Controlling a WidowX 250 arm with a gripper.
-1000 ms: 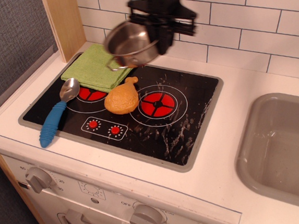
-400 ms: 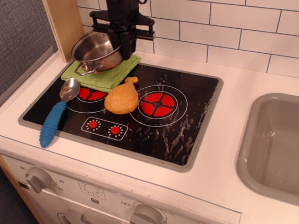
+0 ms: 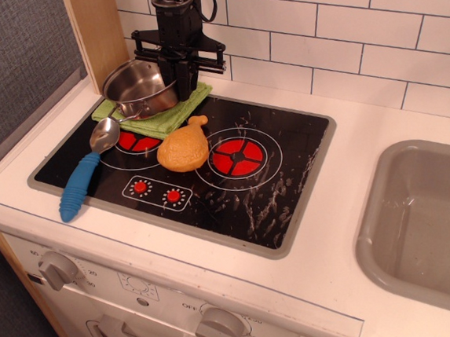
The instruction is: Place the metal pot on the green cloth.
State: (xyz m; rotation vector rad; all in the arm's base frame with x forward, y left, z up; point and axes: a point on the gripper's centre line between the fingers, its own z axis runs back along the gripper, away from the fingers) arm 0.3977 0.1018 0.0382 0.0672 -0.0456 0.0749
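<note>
The metal pot (image 3: pixel 135 88) is a shiny shallow steel pot, tilted, its base low over or touching the green cloth (image 3: pixel 174 111) at the stove's back left corner. My black gripper (image 3: pixel 176 76) comes down from above and is shut on the pot's right rim. The pot covers most of the cloth; only the cloth's right and front edges show.
An orange toy chicken leg (image 3: pixel 182 148) lies on the black stove top (image 3: pixel 235 191) just in front of the cloth. A spoon with a blue handle (image 3: pixel 84 179) lies at the left. A wooden post (image 3: pixel 96 34) stands behind the pot. A grey sink basin (image 3: pixel 419 222) is at the right.
My gripper has carried the pot from above the stove's back middle leftwards and down onto the green cloth. It has kept its hold throughout.
</note>
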